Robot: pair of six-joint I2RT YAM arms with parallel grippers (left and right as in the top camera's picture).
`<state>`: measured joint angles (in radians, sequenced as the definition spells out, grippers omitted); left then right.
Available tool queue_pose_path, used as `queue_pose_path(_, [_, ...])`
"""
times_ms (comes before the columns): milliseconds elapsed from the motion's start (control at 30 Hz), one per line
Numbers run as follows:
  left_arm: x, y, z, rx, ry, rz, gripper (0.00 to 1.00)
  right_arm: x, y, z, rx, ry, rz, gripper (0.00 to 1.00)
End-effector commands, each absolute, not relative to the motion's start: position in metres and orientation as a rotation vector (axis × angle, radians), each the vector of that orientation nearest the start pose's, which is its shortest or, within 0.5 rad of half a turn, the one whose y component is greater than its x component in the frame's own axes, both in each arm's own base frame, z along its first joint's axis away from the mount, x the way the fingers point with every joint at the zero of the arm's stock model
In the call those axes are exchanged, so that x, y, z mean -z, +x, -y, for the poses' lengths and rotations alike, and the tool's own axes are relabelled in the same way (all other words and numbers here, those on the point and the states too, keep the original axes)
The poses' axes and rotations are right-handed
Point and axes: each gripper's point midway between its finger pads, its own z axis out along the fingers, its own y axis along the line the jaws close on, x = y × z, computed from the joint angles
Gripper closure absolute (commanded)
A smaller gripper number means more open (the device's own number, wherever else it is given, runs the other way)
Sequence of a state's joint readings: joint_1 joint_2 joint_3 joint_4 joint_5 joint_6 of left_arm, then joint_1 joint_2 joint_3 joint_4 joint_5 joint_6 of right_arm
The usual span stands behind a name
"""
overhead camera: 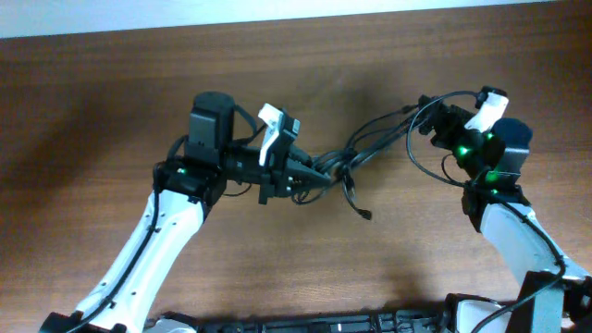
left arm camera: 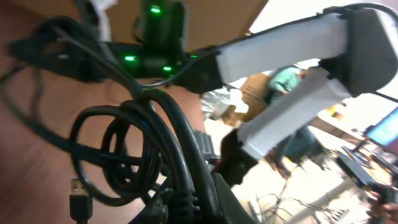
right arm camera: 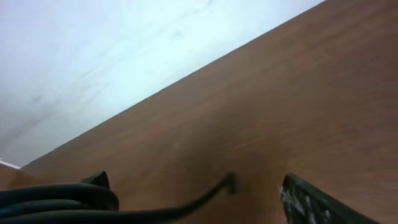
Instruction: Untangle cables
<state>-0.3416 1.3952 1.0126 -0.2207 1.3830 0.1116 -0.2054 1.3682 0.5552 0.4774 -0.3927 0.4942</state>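
Observation:
The cables (overhead camera: 356, 153) are thin black cords, knotted at mid-table and stretched up to the right. One plug end (overhead camera: 367, 215) hangs loose below the knot. My left gripper (overhead camera: 310, 176) is shut on the knot. In the left wrist view the looped cables (left arm camera: 124, 149) fill the middle, my jaws (left arm camera: 199, 208) clamp them at the bottom edge, and a USB plug (left arm camera: 78, 200) dangles at the left. My right gripper (overhead camera: 428, 125) is at the far end of the cords. In the right wrist view its fingers (right arm camera: 193, 190) are spread, with cables (right arm camera: 56, 202) bunched against the left finger and one thin end (right arm camera: 229, 182) between them.
The brown wooden table (overhead camera: 111, 83) lies under both arms. A cable loop (overhead camera: 421, 162) sags below my right gripper. The table's far edge and a pale wall (right arm camera: 124, 56) show in the right wrist view. My right arm (left arm camera: 292, 56) crosses the left wrist view.

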Motion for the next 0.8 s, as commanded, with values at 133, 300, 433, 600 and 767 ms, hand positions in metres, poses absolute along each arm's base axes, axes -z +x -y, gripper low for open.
queue_pose_path(133, [-0.287,0.242,0.242,1.635,1.104,-1.614,1.00,-0.148,0.393,0.102,-0.370,0.645,-1.832,0.01])
queue_pose_path(300, [-0.267,0.269,0.234,1.480,0.981,-1.775,1.00,-0.146,0.386,0.122,-0.342,0.697,-1.818,0.01])
queue_pose_path(433, [-0.245,0.311,0.226,1.314,0.629,-2.063,1.00,-0.162,0.391,0.073,-0.648,0.540,-1.822,0.01])
queue_pose_path(600, [-0.301,0.242,0.297,1.528,1.166,-1.545,1.00,-0.209,0.386,-0.058,-0.984,0.014,-1.759,0.02])
queue_pose_path(767, [-0.301,0.221,0.311,1.589,1.248,-1.492,1.00,-0.210,0.397,-0.080,-0.902,0.029,-1.744,0.02])
